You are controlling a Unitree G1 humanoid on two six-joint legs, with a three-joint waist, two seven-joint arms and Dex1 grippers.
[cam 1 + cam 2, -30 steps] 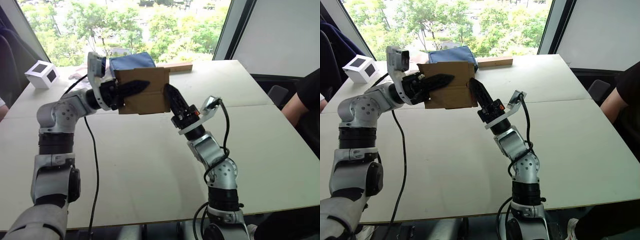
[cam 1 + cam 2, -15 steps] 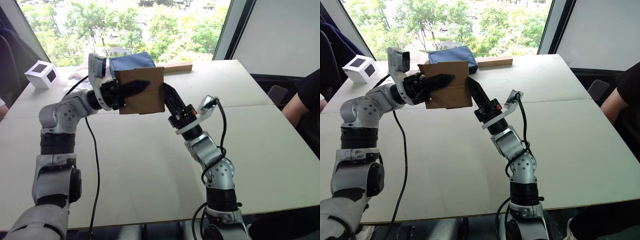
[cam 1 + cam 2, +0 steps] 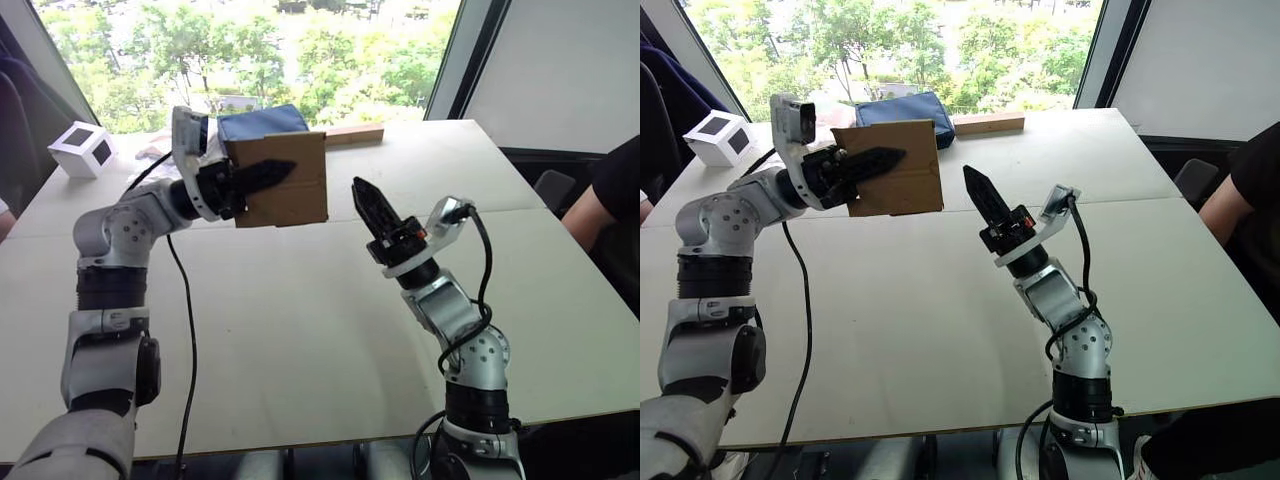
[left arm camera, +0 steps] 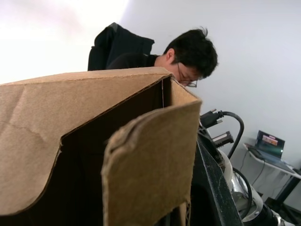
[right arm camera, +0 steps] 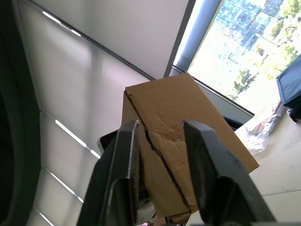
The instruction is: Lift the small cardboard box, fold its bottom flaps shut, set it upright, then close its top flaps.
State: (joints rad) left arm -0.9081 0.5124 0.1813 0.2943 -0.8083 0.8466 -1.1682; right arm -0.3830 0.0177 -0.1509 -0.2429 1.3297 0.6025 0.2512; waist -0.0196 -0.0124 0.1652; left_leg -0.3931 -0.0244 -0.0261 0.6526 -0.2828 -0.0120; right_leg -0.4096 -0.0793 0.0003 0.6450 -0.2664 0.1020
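Note:
My left gripper [image 3: 282, 172] holds the small cardboard box [image 3: 296, 198] up in the air above the table's far left. It is shut on a box wall, with one black finger [image 3: 872, 160] lying across the front face. My right gripper [image 3: 361, 189] hovers to the right of the box, a short gap away, pointing up at it. In the right wrist view its fingers [image 5: 126, 165] stand slightly open with nothing between them. Beyond them the box end shows flaps [image 5: 162, 120] folded flat with a seam. In the left wrist view the other end is open, with one flap [image 4: 150, 165] standing up.
A white cube with dark faces [image 3: 84, 148] sits at the far left of the table [image 3: 300, 330]. A blue bag [image 3: 262, 122] and a long wooden block [image 3: 352, 134] lie at the far edge. A person's arm [image 3: 615, 190] is at the right edge.
My right gripper has drawn back from the box's right end, moving right and slightly down. The box stays held in my left gripper, almost unmoved.

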